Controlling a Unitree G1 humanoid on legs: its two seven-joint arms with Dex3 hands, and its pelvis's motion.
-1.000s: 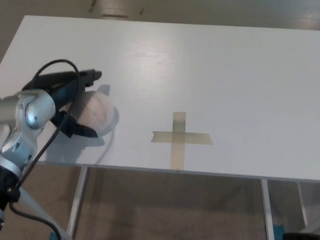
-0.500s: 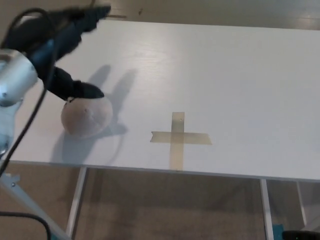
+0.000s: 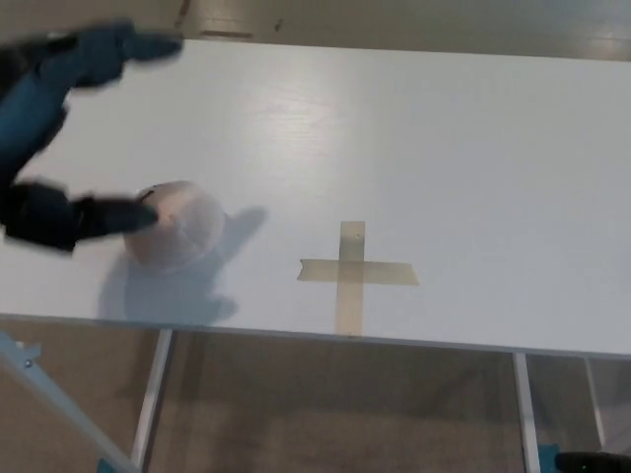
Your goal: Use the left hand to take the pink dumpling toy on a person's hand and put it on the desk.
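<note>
The pink dumpling toy (image 3: 177, 226) rests on the white desk (image 3: 444, 148) near its front left edge, rounded and pale. My left hand (image 3: 59, 138) is blurred at the left edge, raised above the toy's left side, open with its fingers spread wide apart. One finger (image 3: 118, 46) points right over the desk's far left, and the thumb (image 3: 104, 214) reaches to the toy's left flank. I hold nothing. A black fingertip of my right hand shows at the bottom right corner; no person's hand shows.
A cross of tan tape (image 3: 352, 271) is stuck on the desk right of the toy. The desk's front edge runs along the bottom, with metal legs (image 3: 153, 394) and brown floor below.
My left hand came away from the toy and drew up and to the left, toward the picture's edge. The toy stays on the desk.
</note>
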